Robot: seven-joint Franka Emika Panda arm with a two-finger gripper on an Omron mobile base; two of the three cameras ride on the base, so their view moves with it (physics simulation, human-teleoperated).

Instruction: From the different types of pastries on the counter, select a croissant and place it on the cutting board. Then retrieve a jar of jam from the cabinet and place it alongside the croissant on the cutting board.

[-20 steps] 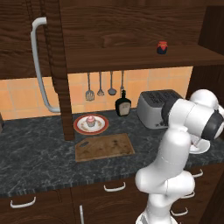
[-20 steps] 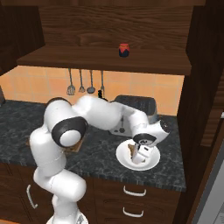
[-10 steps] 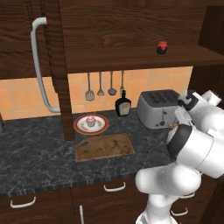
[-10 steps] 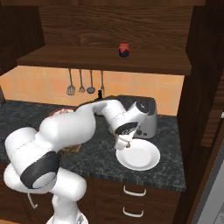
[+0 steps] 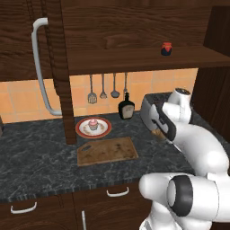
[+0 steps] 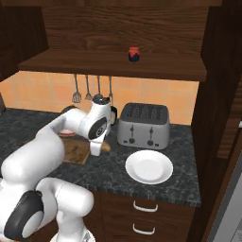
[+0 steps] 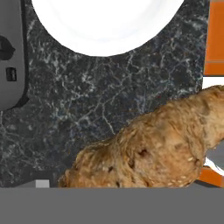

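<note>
**Change of state.** One second ago the gripper stood low over the white plate at the lower right of the right base view, with the croissant on that plate. Half a second ago the plate was bare and the croissant was off it. The arm has now swung left, and the croissant hangs under the gripper at centre-left of the right base view, above the counter and just beside the right edge of the cutting board. In the hand view the croissant sits close at the lower right, with the white plate at the top edge.

**Meaning for the task.** The pick is judged complete and the carry is under way. Placement on the cutting board remains. The jar of jam stands untouched on the cabinet shelf, upper right of the left base view.

**Reference items, left base view.** The cupcake sits on the red-rimmed plate, left of centre. The cutting board lies bare below it. The bottle and toaster stand further right.

**Arm pose.** The arm rises from the lower left of the right base view, arches over and bends down, with the hand pointing at the counter. The fingertips are hidden by the croissant, but the jaws are judged closed on it, since it rides clear of any surface.
</note>
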